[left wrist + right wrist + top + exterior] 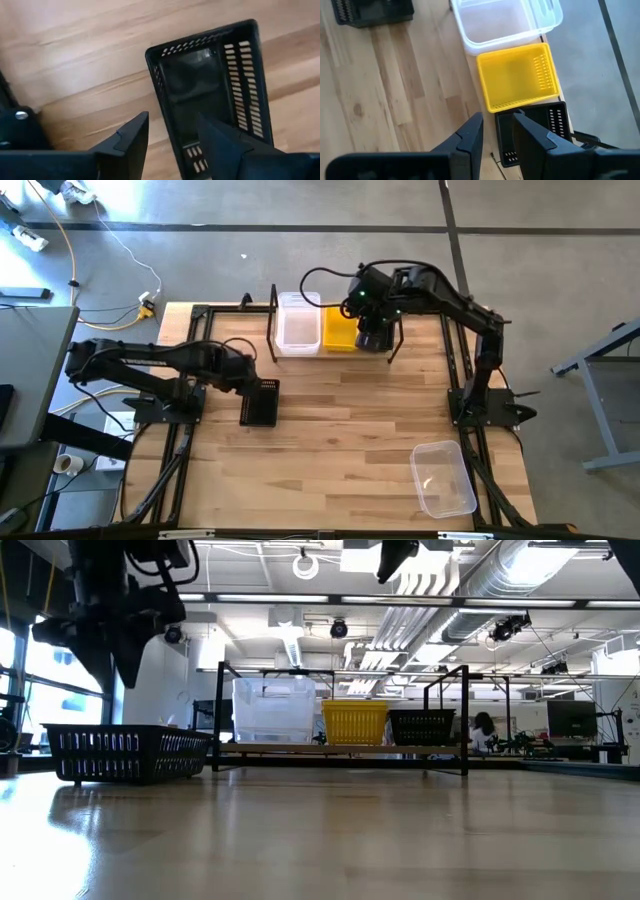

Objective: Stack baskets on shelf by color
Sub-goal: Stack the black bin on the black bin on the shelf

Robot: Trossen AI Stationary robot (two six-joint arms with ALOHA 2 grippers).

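Note:
The shelf (pixel 340 749) stands at the table's far side and carries a stack of clear baskets (pixel 297 325), a yellow basket (pixel 338 330) and a black basket (pixel 555 125). My right gripper (pixel 497 127) is open and hangs high above that black basket. Another black basket (pixel 260 402) rests flat on the table, left of the middle. My left gripper (pixel 172 132) is open just above it, with a finger on each side of one long wall (pixel 165 112), touching nothing. A single clear basket (pixel 443 477) lies near the table's near right corner.
The shelf's black rod frames (pixel 272 320) rise at both ends of the plank. Bare wood lies between the shelf and the near edge. Dark arm mounts (pixel 165 408) stand at the table's left and right sides. A person shows far off in the room (pixel 485 730).

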